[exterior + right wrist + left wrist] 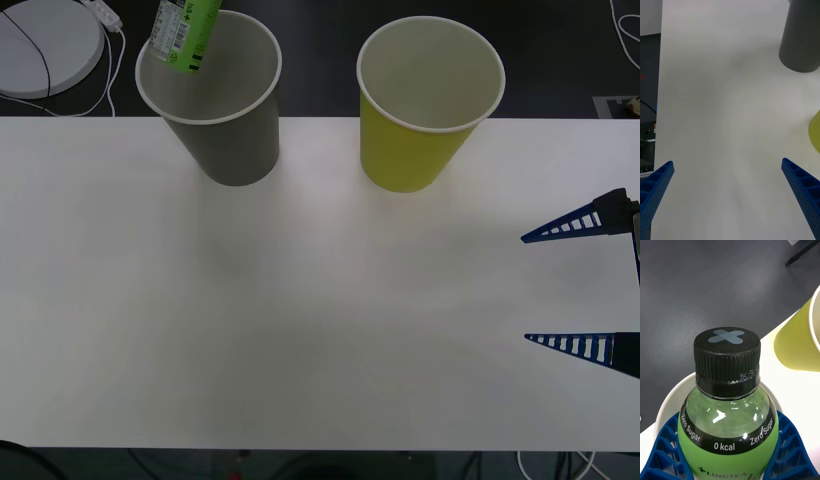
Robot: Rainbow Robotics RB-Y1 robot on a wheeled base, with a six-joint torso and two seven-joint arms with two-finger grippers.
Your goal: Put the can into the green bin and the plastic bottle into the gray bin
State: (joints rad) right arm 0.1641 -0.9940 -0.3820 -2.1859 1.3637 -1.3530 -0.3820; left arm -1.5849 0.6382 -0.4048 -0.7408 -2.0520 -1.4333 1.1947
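The plastic bottle (185, 35), bright green with a black cap (727, 352), hangs tilted over the far left rim of the gray bin (215, 130). My left gripper (728, 420) is shut on its body, with blue fingers (666, 450) wrapped around both sides. Below the bottle, the gray bin's white rim (670, 397) is visible. The green bin (410, 150) stands upright to the right of the gray one, a small gap between them. My right gripper (527, 288) rests open over the table's right side, holding nothing. The can is out of view.
A white round disc (40, 50) with a cable lies off the table at the far left. The white table (300, 330) spreads bare in front of both bins. Dark floor lies beyond its far edge.
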